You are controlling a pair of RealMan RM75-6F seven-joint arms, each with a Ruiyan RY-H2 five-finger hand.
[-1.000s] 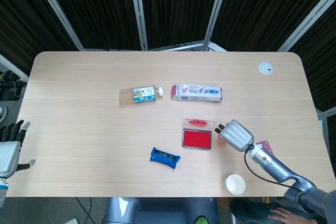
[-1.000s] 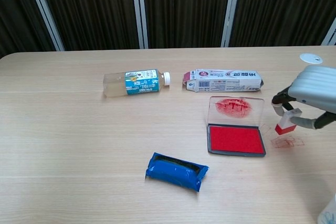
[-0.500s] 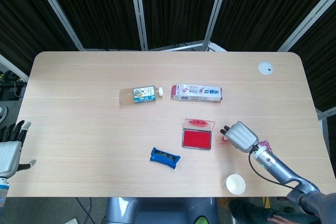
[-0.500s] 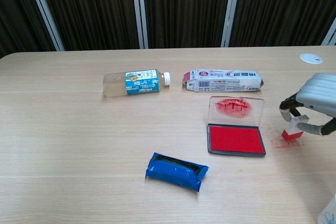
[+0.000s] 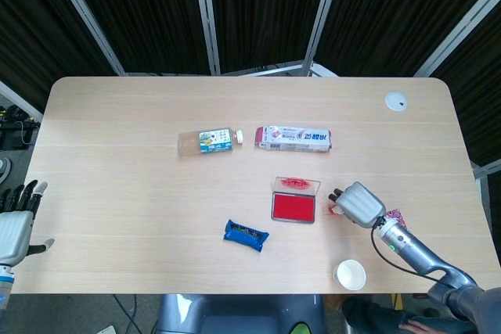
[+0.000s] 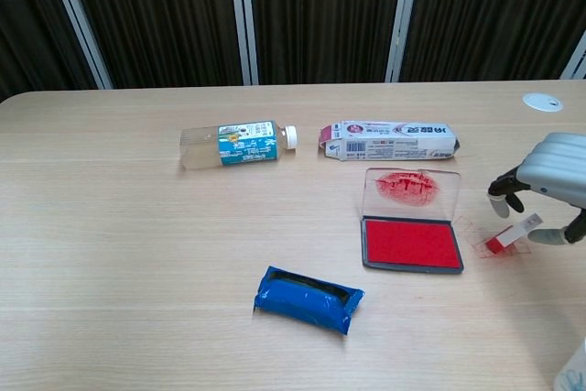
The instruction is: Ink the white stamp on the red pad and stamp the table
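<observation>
Two robot hands appear, one at each side of the tabletop [image 5: 117,185]. The right robot hand [image 6: 549,179] hangs just right of the red pad [image 6: 411,243], fingers parted and curved over the white stamp [image 6: 513,233] without closing on it. That stamp lies tilted on the tabletop beneath the fingers, red face low, on faint red stamped marks [image 6: 476,228]. The red pad lies open, its clear lid [image 6: 411,191] raised behind it and smeared with red ink. Behind the pad lies a white carton [image 6: 392,140] on its side, and left of the carton a clear bottle [image 6: 236,145], also on its side. A blue packet [image 6: 308,298] lies in front and left of the pad; a paper cup [image 5: 349,274] stands in front and right. The left robot hand [image 5: 16,220] hovers off the tabletop's left edge, far from the pad, fingers spread and holding nothing.
</observation>
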